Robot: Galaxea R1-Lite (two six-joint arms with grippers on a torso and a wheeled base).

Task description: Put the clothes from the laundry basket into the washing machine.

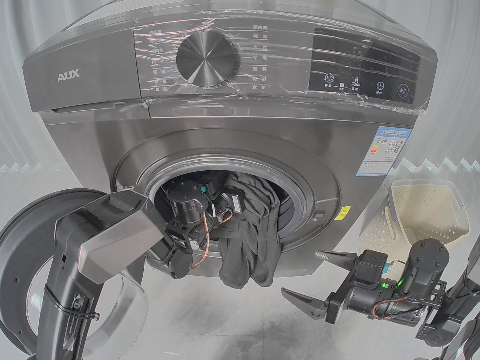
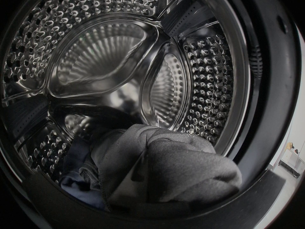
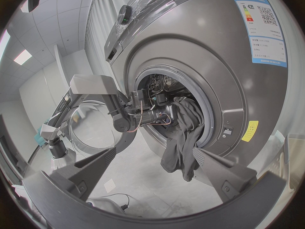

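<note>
The grey washing machine (image 1: 320, 146) stands with its round opening facing me. A dark grey garment (image 1: 250, 231) drapes out over the opening's lower rim, its top bunched up at my left gripper (image 1: 235, 201), which is inside the opening and shut on it. In the left wrist view the same garment (image 2: 178, 166) is heaped over the gripper before the steel drum (image 2: 105, 54), covering the fingers. A bluish cloth (image 2: 76, 182) lies on the drum floor. My right gripper (image 1: 302, 273) hangs open and empty, low to the right of the opening, near the laundry basket (image 1: 430, 211).
The machine's door (image 1: 30, 256) is swung wide open at the left, behind my left arm. The cream basket stands on the floor against the machine's right side with no clothes visible in it. Bare grey floor (image 1: 225, 321) lies before the machine.
</note>
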